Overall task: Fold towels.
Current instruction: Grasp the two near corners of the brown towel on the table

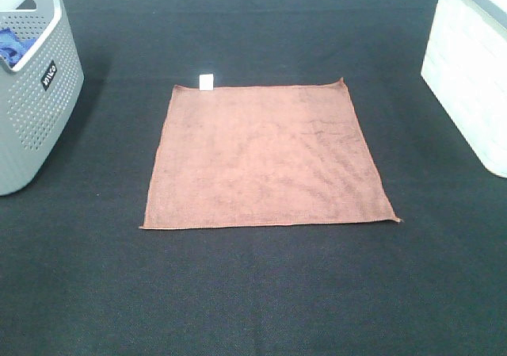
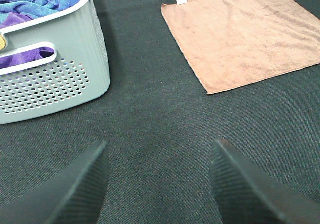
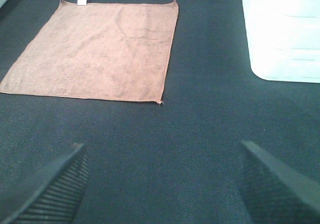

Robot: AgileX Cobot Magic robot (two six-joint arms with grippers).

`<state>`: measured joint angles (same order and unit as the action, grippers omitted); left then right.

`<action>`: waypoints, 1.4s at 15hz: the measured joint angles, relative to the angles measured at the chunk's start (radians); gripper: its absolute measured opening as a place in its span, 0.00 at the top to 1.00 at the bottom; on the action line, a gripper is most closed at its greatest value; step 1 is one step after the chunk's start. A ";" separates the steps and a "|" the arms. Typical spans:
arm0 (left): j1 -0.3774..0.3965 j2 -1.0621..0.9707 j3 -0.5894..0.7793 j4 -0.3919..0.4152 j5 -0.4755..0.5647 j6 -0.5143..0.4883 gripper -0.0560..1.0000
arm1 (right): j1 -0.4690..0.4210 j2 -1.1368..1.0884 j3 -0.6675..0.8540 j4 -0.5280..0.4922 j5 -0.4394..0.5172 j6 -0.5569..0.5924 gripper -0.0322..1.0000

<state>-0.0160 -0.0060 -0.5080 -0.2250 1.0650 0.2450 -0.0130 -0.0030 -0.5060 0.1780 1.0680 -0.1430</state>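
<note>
A brown towel (image 1: pixel 265 156) lies spread flat in the middle of the black table, with a small white tag (image 1: pixel 206 82) at its far left corner. It also shows in the left wrist view (image 2: pixel 245 32) and in the right wrist view (image 3: pixel 97 49). Neither arm shows in the exterior high view. My left gripper (image 2: pixel 160 184) is open and empty, over bare cloth short of the towel's near left corner. My right gripper (image 3: pixel 162 184) is open and empty, short of the towel's near right corner.
A grey perforated basket (image 1: pixel 32 86) stands at the left edge and holds blue and purple towels (image 2: pixel 35 4). A white bin (image 1: pixel 471 63) stands at the right edge and shows in the right wrist view (image 3: pixel 282 32). The black table cover (image 1: pixel 261 292) surrounds the towel.
</note>
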 joint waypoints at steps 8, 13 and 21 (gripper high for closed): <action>0.000 0.000 0.000 0.000 0.000 0.000 0.40 | 0.000 0.000 0.000 0.000 0.000 0.000 0.23; 0.000 0.000 0.000 -0.012 0.000 0.000 0.40 | 0.000 0.000 0.000 0.000 0.000 0.000 0.23; 0.000 0.000 0.000 -0.018 0.000 0.000 0.40 | 0.000 0.000 0.000 0.000 0.000 0.000 0.23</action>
<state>-0.0160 -0.0060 -0.5080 -0.2430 1.0650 0.2450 -0.0130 -0.0030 -0.5060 0.1780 1.0680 -0.1430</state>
